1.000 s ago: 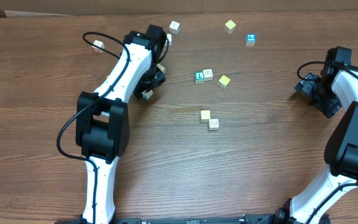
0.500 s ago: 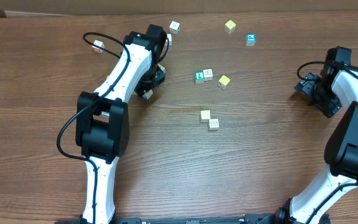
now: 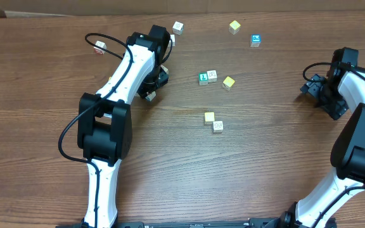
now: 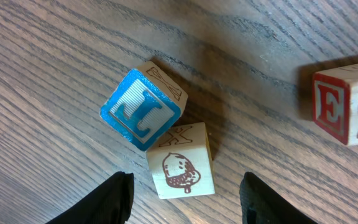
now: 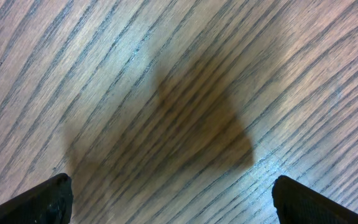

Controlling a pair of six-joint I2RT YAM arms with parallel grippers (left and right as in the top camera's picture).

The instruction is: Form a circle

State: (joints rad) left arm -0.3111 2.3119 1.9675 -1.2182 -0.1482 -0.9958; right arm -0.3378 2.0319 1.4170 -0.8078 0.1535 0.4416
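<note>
The table (image 3: 265,171) is wide, smooth wood, so a bumped cube could slide far. The left arm (image 3: 128,69) reaches to about 11 o'clock on it. It hides what lies under it from above, so a cube could get knocked there and nobody would see.

The right claw (image 5: 173,196) is at 3 o'clock, wide open over bare wood and holding nothing. It is far from every cube, so I think it can do little harm.

The left claw (image 4: 186,199) hangs low with its jaws apart and grips nothing.

No circle shows yet. I think its start lies under the left claw. The acorn cube (image 4: 180,167) sits between the jaws with a gap on each side. The blue cube (image 4: 140,111) touches it at its 11 o'clock. The E cube (image 4: 344,106) is well apart at 2 o'clock.

The acorn cube is turned a little. If the jaws squeeze it, they may catch its corners, and it could twist or pop out. It could also push the blue cube away, because the two touch.

The loose cubes (image 3: 212,77) near the middle look alike, so the wrong one might get picked.
</note>
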